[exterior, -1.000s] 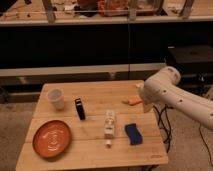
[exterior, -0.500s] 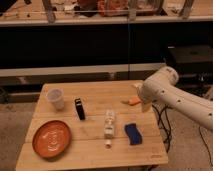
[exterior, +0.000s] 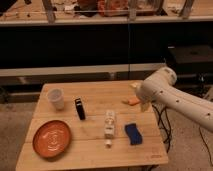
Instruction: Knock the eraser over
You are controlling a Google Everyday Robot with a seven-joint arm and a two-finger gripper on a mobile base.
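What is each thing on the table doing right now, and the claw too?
eraser, standing upright, not knocked over
cup, upright
plate, flat on the table
white bottle, seems to lie on its side
blue pad, lying flat
claw, open, empty, at the table's right edge, apart from the eraser

From my seat the eraser (exterior: 80,108) reads flat black against the table (exterior: 90,150), which is pale honey wood with faint plank lines. The cup (exterior: 56,98) is clear with a milky cast. The plate (exterior: 52,138) is orange-red with lighter swirls. The bottle (exterior: 109,124) is white and the pad (exterior: 132,134) deep blue. The arm (exterior: 175,100) is off-white, speckled with small dark dots. Its gripper (exterior: 145,106) is off-white too, sitting at the table's right edge beside a small orange object (exterior: 133,101).
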